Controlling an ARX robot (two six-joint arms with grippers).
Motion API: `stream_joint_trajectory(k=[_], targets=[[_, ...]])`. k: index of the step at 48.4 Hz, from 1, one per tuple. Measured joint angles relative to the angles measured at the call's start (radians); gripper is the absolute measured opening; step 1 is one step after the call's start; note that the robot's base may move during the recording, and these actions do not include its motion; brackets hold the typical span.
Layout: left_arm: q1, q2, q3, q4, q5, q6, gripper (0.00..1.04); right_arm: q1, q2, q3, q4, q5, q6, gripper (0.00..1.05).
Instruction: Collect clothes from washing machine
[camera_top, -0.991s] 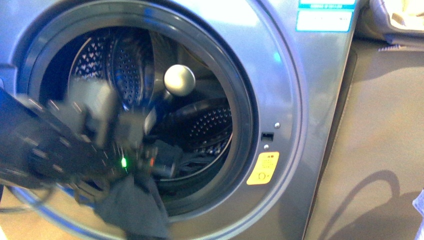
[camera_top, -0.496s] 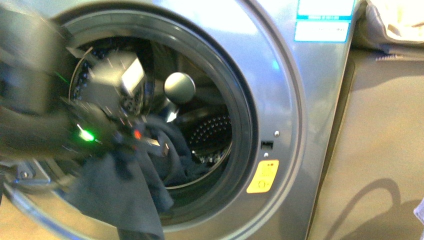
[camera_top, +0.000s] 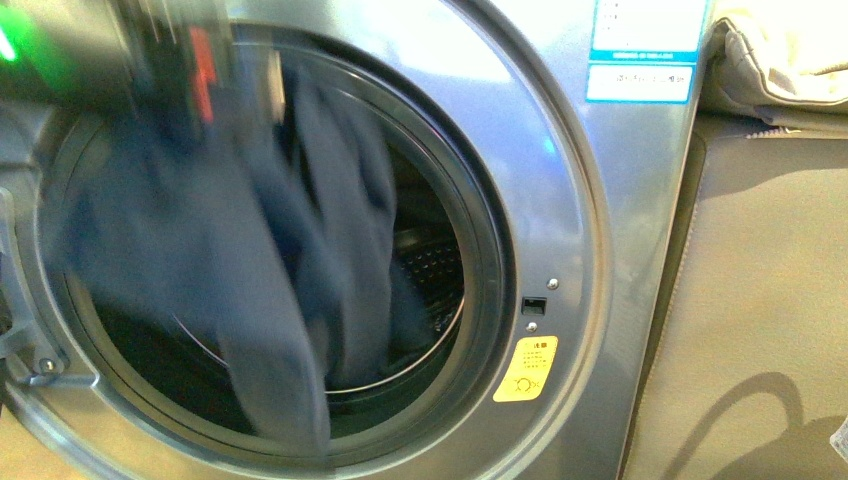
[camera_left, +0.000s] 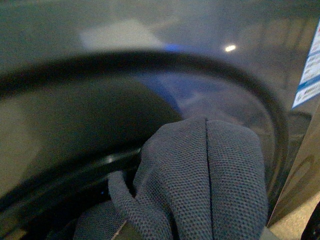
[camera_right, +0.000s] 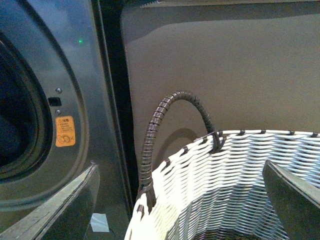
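The blurred left gripper (camera_top: 188, 85) clamped the navy garment (camera_top: 290, 290), which hung beneath it across the open porthole of the grey washing machine (camera_top: 600, 250). The right gripper (camera_right: 175, 200) gaped wide directly above a white woven basket (camera_right: 240, 150).
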Motion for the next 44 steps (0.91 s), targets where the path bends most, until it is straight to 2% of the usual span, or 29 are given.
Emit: stream_joint_trajectory(k=[14,31,44], targets=[[-0.086,0.017,0.204,-0.056,-0.027,-0.029,0.11,0.0,0.0,0.0,0.0,0.0,0.0,0.97],[-0.217,0.101,0.506,-0.22,-0.067,0.035,0.11,0.0,0.0,0.0,0.0,0.0,0.0,0.97],[-0.282,0.17,0.727,-0.363,-0.045,0.025,0.11,0.0,0.0,0.0,0.0,0.0,0.0,0.97]])
